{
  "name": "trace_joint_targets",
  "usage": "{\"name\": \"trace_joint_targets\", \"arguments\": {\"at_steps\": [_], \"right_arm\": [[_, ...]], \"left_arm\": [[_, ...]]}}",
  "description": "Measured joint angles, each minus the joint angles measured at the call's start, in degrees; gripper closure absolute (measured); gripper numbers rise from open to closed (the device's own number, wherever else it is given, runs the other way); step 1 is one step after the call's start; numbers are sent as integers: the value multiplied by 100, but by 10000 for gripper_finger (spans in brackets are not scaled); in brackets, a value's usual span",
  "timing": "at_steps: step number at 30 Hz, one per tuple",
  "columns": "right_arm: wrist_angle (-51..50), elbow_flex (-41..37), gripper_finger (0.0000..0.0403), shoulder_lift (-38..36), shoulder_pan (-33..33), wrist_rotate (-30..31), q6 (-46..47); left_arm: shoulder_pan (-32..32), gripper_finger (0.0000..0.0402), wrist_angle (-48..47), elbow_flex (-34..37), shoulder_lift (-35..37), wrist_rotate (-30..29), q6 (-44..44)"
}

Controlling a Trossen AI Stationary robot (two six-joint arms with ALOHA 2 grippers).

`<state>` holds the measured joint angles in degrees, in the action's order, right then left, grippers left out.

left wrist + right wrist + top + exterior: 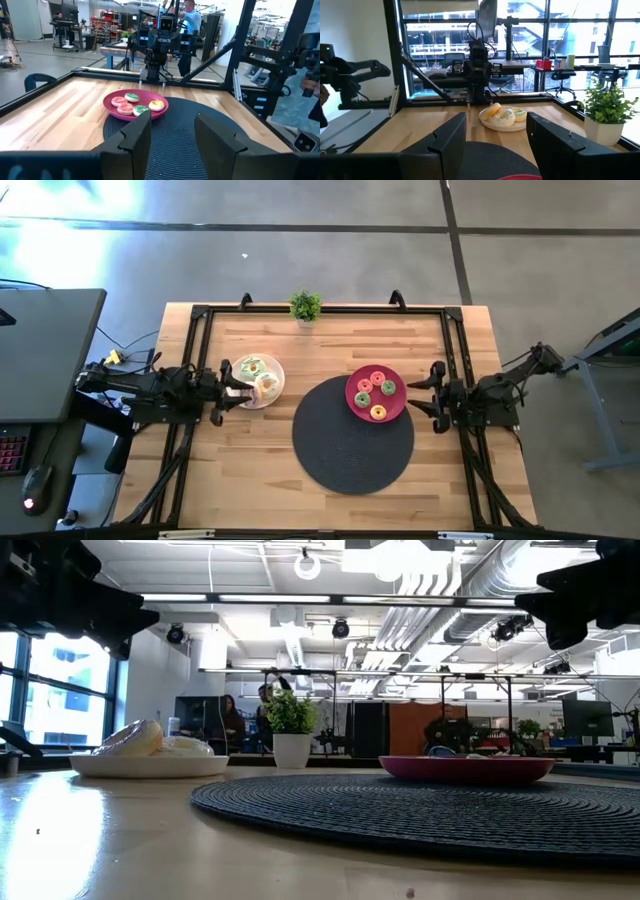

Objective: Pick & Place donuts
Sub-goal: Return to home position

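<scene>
A white plate (275, 370) holds three donuts: a green-frosted one (252, 367) and pale ones (266, 387), one of which leans tilted (493, 111) on the others. A pink-red plate (399, 405) on the dark round mat (350, 445) holds several donuts (379, 412), frosted pink, green and yellow (156, 104). My left gripper (228, 385) is open and hovers at the white plate's left rim. My right gripper (432, 390) is open just right of the red plate. In the low view both arms show only at the top, above the table.
A small green potted plant (305, 308) stands at the far edge of the table, in the middle. Black frame rails (320, 310) run along the far, left and right sides. Bare wood lies near the front edge (230, 480). People show in the room beyond.
</scene>
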<state>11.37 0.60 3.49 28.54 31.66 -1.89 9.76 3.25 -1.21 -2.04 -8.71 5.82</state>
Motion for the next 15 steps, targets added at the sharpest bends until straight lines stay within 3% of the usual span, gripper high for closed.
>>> {"name": "trace_joint_targets", "arguments": {"at_steps": [15], "right_arm": [[5, 0, 206, 2, -245, -9, -157]], "left_arm": [[0, 257, -90, 12, 0, 4, -115]]}}
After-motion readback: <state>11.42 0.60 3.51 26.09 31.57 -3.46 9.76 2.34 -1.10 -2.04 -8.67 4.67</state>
